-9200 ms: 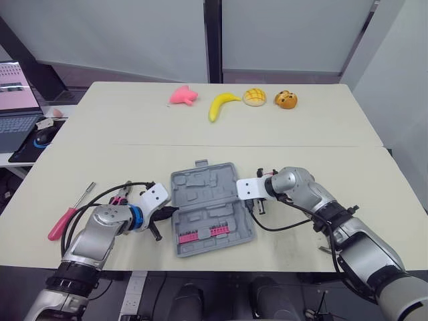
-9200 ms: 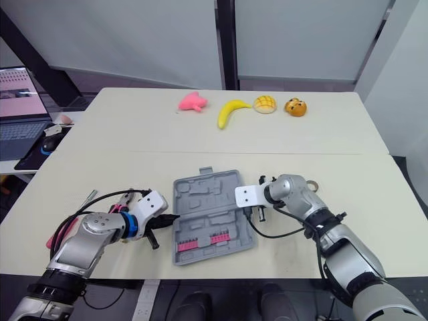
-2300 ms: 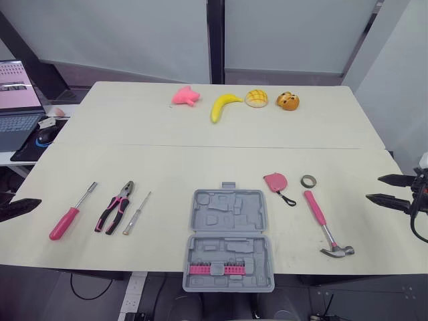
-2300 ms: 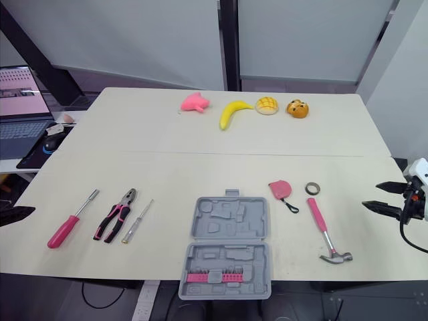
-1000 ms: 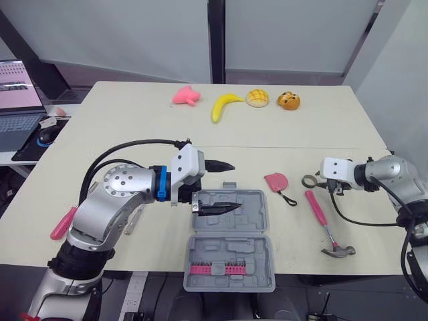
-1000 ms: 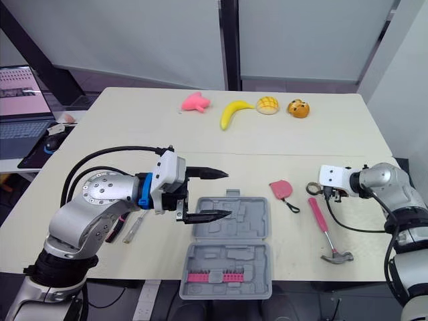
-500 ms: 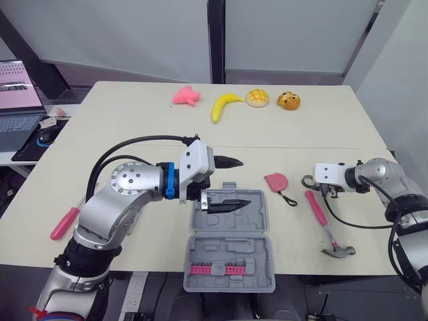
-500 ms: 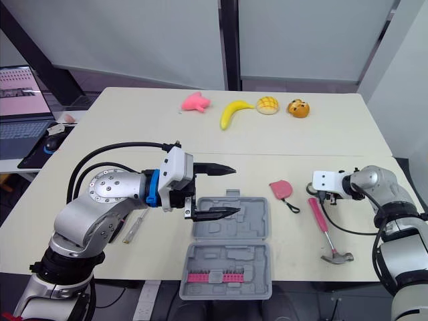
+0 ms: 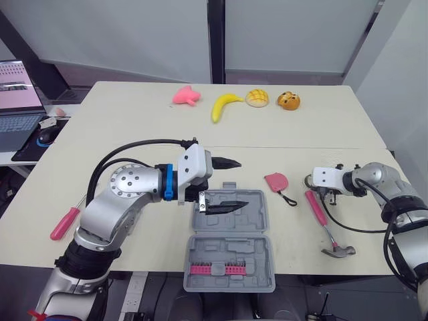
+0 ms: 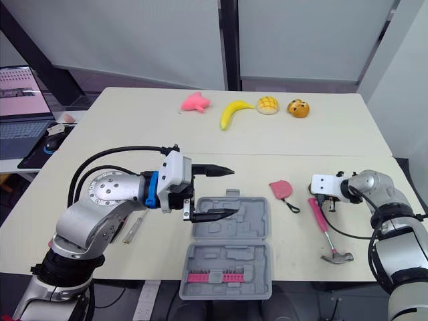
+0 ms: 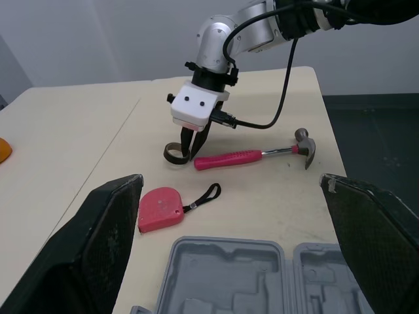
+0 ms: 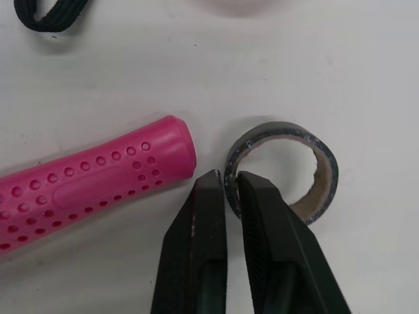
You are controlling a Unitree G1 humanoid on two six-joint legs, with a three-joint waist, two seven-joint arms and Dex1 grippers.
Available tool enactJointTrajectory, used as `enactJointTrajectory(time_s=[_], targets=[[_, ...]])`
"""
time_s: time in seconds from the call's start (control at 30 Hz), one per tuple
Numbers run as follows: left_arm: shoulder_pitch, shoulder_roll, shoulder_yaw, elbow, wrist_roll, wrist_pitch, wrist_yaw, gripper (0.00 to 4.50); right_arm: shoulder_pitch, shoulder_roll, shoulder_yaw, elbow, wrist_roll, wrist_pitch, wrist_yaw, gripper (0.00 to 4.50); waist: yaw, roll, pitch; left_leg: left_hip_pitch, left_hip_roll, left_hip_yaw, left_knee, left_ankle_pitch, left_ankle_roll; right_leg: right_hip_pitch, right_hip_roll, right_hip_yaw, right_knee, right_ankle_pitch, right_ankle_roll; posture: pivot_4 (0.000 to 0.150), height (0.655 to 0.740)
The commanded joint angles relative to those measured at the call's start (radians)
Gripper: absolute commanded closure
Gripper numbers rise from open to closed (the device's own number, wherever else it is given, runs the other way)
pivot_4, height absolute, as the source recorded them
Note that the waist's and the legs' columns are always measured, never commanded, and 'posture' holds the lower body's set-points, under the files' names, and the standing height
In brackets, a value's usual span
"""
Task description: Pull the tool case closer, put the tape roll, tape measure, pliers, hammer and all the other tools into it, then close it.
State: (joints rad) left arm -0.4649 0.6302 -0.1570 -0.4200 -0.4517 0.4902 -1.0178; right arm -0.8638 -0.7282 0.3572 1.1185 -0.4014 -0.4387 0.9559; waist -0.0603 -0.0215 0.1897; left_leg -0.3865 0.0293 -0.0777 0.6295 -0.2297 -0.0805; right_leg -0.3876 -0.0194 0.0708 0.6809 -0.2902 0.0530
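Observation:
The grey tool case lies open at the table's near edge, with pink bits in its near half. My left gripper hovers open over the case's far half, holding nothing. To the right lie the pink tape measure and the pink-handled hammer. My right gripper is shut on the wall of the dark tape roll, one finger inside the ring and one outside, beside the hammer's handle end. The roll rests on the table. A pink screwdriver lies far left; a slim screwdriver peeks out under my left arm.
Along the far side of the table sit a pink toy, a banana, a bun and an orange toy. A laptop stands on a side desk at the left.
My right gripper has come down at the tape roll and closed on its wall. My left gripper moved right over the case's far half and has held there, open.

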Motion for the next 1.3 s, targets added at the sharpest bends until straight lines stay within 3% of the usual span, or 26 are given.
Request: enactJointTrajectory(time_s=[0.03,0.33,0.47,0.6,0.8,1.03,1.3], targets=[[0.002,-0.004,-0.007,-0.006,0.002,-0.025,-0.01,0.0,-0.019,-0.005,-0.017,0.001,0.014,-0.01,0.006,4.48,0.0,0.0,0.0,0.0,0.0,0.0,0.0,0.0,0.0,0.0,0.0,0.0,0.0,0.0,0.0,0.15,0.74],[0.022,0.004,0.02,0.01,-0.008,-0.039,-0.014,0.0,-0.017,-0.047,-0.059,-0.13,0.08,0.036,0.117,4.48,0.0,0.0,0.0,0.0,0.0,0.0,0.0,0.0,0.0,0.0,0.0,0.0,0.0,0.0,0.0,0.15,0.74],[0.051,0.052,0.093,0.011,-0.066,-0.003,-0.043,0.0,0.078,-0.045,-0.112,-0.485,0.23,0.3,0.305,4.48,-0.006,0.0,0.0,0.0,0.0,0.0,0.0,0.0,0.0,0.0,0.0,0.0,0.0,0.0,0.0,0.15,0.74],[0.09,0.12,0.162,0.018,-0.112,0.027,-0.071,0.0,0.175,-0.001,-0.122,-0.877,0.319,0.647,0.34,4.48,-0.005,0.0,0.0,0.0,0.001,-0.002,-0.001,0.0,0.0,0.0,0.001,-0.002,0.001,0.0,0.0,0.15,0.74],[0.17,0.252,0.264,0.052,-0.146,0.074,-0.135,0.0,0.237,0.117,-0.033,-1.16,0.332,0.902,0.281,4.48,-0.001,0.0,0.0,0.0,0.0,-0.002,0.0,0.0,0.0,0.0,0.0,-0.002,0.001,0.0,0.0,0.15,0.74],[0.301,0.369,0.374,0.055,-0.173,0.101,-0.188,0.0,0.23,0.324,0.078,-1.206,0.318,1.032,0.141,4.48,0.001,0.0,0.0,-0.002,0.001,-0.002,-0.001,0.0,0.0,-0.002,0.001,-0.002,0.0,0.0,0.0,0.15,0.74],[0.35,0.408,0.414,0.06,-0.164,0.1,-0.198,0.0,0.18,0.489,0.169,-1.028,0.278,0.953,0.014,4.48,0.003,0.0,0.0,-0.002,0.001,-0.003,-0.001,0.0,0.0,-0.002,0.001,-0.003,0.0,0.0,0.0,0.15,0.74]])
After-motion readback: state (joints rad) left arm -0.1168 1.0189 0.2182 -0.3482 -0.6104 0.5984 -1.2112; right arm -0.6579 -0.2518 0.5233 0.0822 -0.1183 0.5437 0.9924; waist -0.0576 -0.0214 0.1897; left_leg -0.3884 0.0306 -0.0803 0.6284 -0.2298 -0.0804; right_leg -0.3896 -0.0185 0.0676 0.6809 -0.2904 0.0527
